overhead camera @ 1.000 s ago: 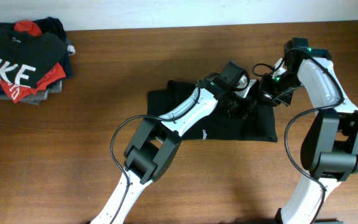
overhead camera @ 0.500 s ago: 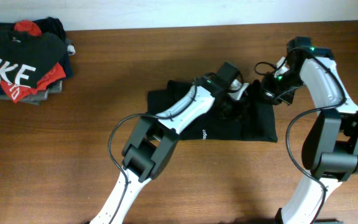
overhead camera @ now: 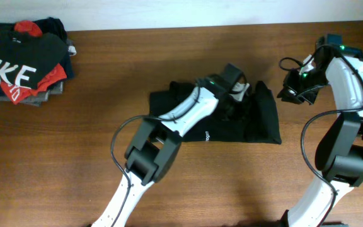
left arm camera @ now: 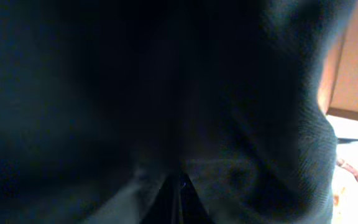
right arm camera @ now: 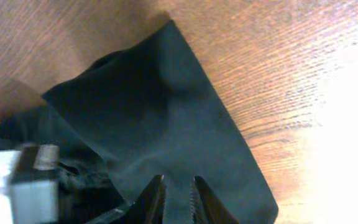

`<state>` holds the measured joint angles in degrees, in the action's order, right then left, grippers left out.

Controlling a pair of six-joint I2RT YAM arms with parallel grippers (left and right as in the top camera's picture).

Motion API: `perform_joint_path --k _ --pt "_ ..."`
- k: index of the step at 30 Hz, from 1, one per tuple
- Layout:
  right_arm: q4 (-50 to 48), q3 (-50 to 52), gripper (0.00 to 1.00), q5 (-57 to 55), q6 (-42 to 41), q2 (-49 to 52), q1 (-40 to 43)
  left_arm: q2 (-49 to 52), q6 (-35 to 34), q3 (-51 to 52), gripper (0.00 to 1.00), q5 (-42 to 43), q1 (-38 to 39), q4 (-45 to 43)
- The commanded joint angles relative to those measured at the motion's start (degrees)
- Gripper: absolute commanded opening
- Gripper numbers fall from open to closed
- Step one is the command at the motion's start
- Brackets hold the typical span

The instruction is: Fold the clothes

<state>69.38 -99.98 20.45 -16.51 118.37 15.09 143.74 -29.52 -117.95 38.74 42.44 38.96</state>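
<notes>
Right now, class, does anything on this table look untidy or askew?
The black T-shirt mid-table lies rumpled, its far edge uneven. The pile of clothes in the far corner is sloppy, with red fabric sticking out.

Overhead even; L wrist v dark, prob blurred; R wrist glare right

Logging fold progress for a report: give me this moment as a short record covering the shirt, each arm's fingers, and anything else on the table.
shirt: black T-shirt, partly folded, mid-table
left fingers: shut, buried in shirt fabric; whether cloth is pinched is unclear
right fingers: slightly apart, empty, beside the shirt's right edge
other: garment pile at far left corner, NIKE shirt on top
surface: wooden table
</notes>
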Motion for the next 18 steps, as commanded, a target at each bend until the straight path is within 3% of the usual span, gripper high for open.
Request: perform_joint_path --k 1,18 --pt "0.5 -1.1 0.19 -0.7 -0.2 0.3 -0.3 3.5 -3.5 0.2 0.01 2.2 1.6 -1.9" --pt "0.5 -1.1 0.19 -0.8 -0.2 0.3 -0.5 5.4 -3.5 0.2 0.01 24.4 1.3 -21.8"
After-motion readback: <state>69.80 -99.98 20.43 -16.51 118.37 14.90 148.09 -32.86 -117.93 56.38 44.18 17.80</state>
